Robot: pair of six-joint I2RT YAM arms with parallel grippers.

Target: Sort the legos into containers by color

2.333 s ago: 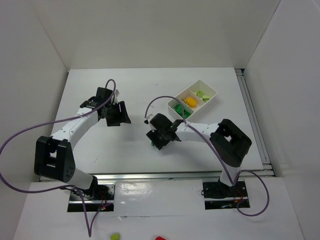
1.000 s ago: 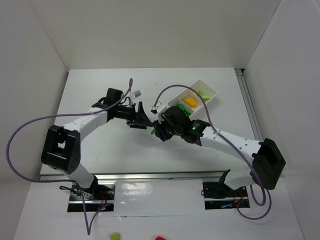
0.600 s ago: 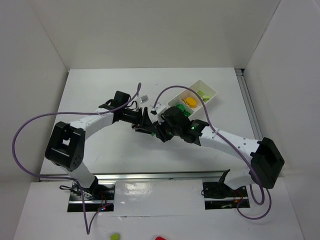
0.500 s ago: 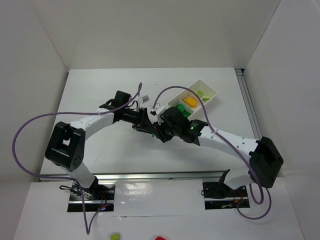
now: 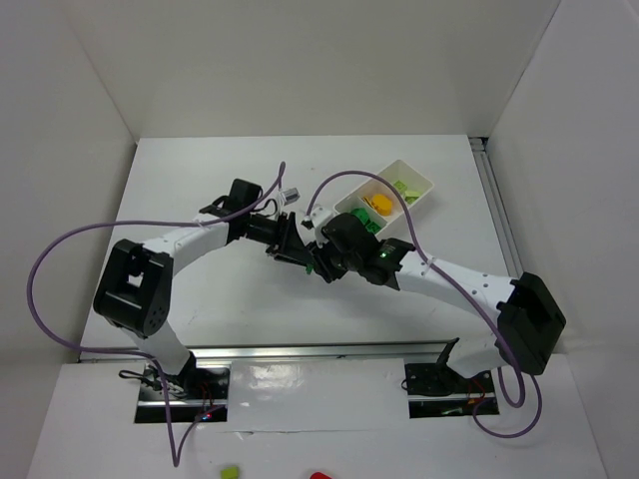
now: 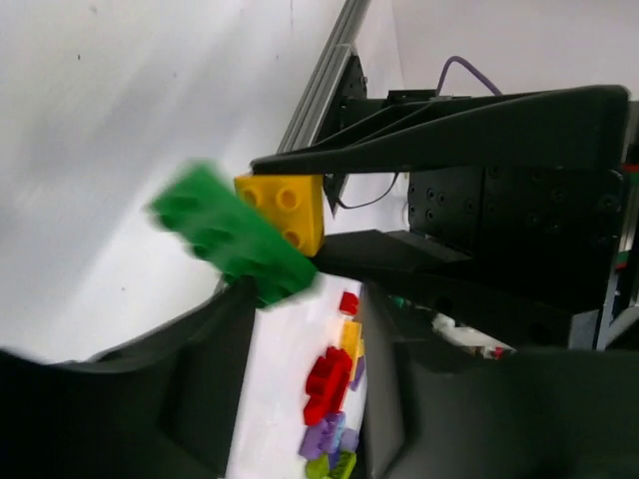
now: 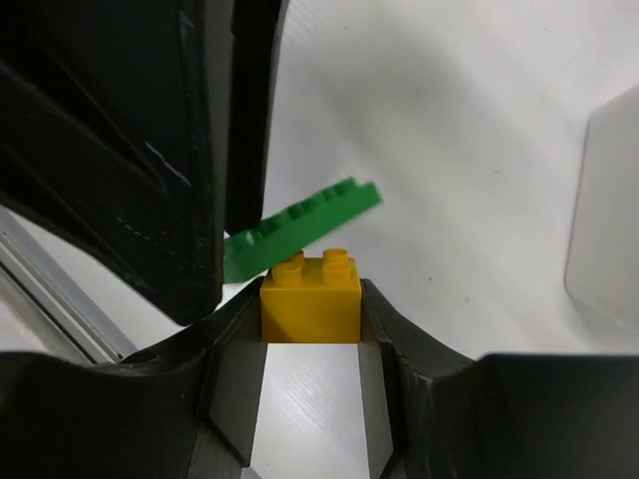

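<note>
My right gripper (image 7: 311, 291) is shut on a yellow brick (image 7: 311, 294), also seen in the left wrist view (image 6: 285, 205). A flat green brick (image 7: 300, 230) leans tilted off its studs. In the left wrist view the green brick (image 6: 230, 235) is blurred and touches one fingertip (image 6: 240, 304) of my left gripper (image 6: 310, 294), whose jaws stand apart with nothing between them. Both grippers meet at mid-table: the left one (image 5: 298, 249), the right one (image 5: 318, 261). The white divided tray (image 5: 421, 180) sits back right and holds yellow (image 5: 379, 203) and green (image 5: 403, 187) bricks.
The tray's corner (image 7: 609, 200) shows at the right of the right wrist view. Red (image 6: 329, 374) and purple (image 6: 329, 439) bricks lie on a lower surface past the table's near rail (image 5: 319, 349). White walls enclose the table.
The left arm has swung right and the right arm has stretched out until the grippers met at mid-table. In the last half second the left gripper edged closer to the right one.
</note>
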